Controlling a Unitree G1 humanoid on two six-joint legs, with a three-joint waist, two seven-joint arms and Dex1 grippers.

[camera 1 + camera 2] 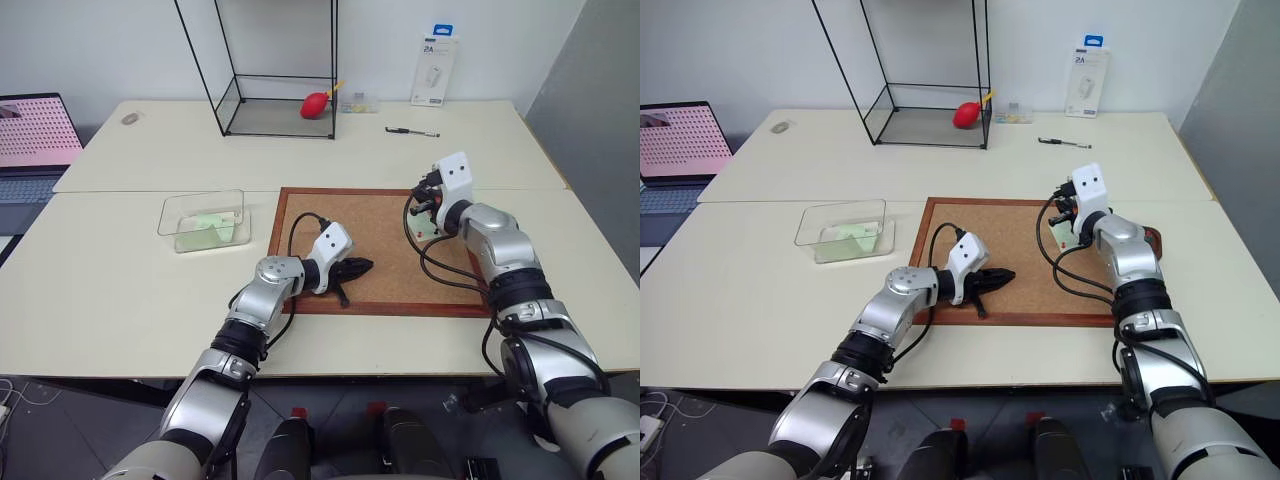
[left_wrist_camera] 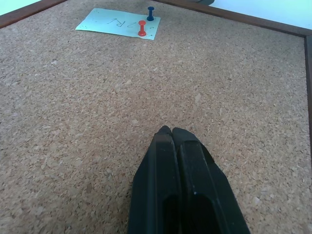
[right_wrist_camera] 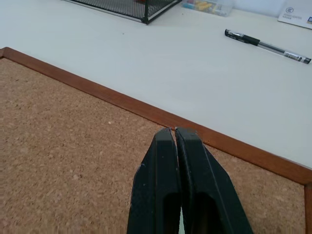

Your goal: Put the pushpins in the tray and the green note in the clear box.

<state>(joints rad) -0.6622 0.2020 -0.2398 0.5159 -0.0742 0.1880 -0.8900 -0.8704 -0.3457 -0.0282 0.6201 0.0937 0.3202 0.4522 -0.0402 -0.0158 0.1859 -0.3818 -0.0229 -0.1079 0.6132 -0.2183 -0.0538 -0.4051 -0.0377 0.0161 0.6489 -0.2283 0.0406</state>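
Left wrist view shows the left gripper (image 2: 171, 130) with its two black fingers pressed together, empty, hovering low over the cork board (image 2: 73, 136). Beyond it lies a green note (image 2: 117, 24) pinned flat to the cork by two pushpins (image 2: 142, 28) — one red, one dark blue — standing upright through the paper near its right edge. The pins are what fix the paper to the board, so by my reading they must come out before this note can be lifted.

From the head camera, the right gripper (image 1: 428, 198) is raised above the far right part of the board, close to that pinned note; its own wrist camera shows its fingers closed with nothing between them, pointing toward the board's wooden frame and the white table (image 3: 161, 58) beyond.

To the left of the board sits the clear box (image 1: 202, 220), just beside the frame, with a pale green slip already lying inside it. A sliver of dark brown at the board's right edge, behind the right arm, may be the tray (image 1: 1153, 238); too little of it shows to say whether anything is in it.
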